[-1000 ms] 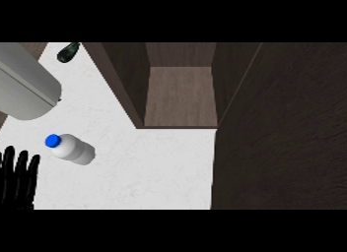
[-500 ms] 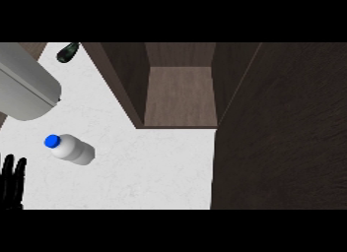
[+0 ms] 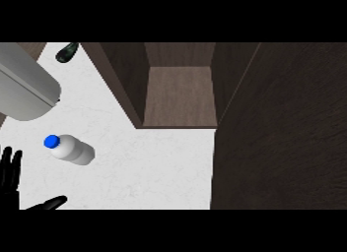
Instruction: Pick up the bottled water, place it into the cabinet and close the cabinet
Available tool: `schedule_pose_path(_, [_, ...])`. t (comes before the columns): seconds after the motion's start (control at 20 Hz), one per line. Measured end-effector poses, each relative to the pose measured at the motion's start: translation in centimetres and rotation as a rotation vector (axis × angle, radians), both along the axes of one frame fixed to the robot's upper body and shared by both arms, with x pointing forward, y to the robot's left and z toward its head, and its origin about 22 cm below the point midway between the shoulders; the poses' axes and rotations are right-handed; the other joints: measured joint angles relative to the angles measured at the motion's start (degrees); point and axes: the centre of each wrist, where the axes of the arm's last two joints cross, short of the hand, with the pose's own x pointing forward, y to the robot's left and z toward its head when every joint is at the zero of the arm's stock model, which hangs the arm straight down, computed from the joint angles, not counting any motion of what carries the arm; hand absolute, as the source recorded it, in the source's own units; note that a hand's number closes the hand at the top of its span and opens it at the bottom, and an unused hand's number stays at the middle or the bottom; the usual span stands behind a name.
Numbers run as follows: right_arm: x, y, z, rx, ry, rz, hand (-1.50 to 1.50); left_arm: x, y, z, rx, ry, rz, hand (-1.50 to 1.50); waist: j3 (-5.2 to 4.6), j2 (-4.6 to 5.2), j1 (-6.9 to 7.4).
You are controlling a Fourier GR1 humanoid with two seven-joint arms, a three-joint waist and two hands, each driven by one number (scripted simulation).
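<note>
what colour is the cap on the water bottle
Blue, on a white bottled water; it shows in the head view, the only one.

- White, faintly marbled counter point(image 3: 155, 167) fills the lower middle.
- Dark wood panel point(image 3: 293, 138) runs down the right side.
- Big grey cylinder point(image 3: 16, 83) sits upper left.
- Even, flat light throughout.

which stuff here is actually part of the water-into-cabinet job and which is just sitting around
For the job:
- bottled water, standing on the white counter
- cabinet, open
- left hand, open, at the lower left edge

Just lying about:
- large grey cylinder at the upper left
- dark bottle at the top edge
</note>
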Motion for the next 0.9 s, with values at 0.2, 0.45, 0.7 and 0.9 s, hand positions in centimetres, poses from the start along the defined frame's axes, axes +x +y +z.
schedule_pose_path(0.2, [-0.6,0.1,-0.2,-0.003,0.0,0.0,-1.5,0.5,1.7,-2.1,0.004,0.024,0.001,-1.5,-0.02,-0.01,-0.07])
schedule_pose_path(0.45, [-0.7,0.2,-0.4,-0.005,0.0,0.002,-1.5,1.8,3.4,-4.6,-0.004,0.069,-0.003,-1.5,-0.01,0.03,-0.17])
schedule_pose_path(0.7, [-1.1,-0.1,-0.4,-0.002,0.0,0.006,-1.5,2.5,4.8,-6.9,-0.048,0.104,0.012,-1.5,-0.02,0.03,-0.19])
schedule_pose_path(0.9, [-1.2,0.2,-0.5,0.005,-0.002,0.012,-1.5,3.3,4.8,-9.0,-0.083,0.128,0.019,-1.5,-0.02,0.04,-0.23])
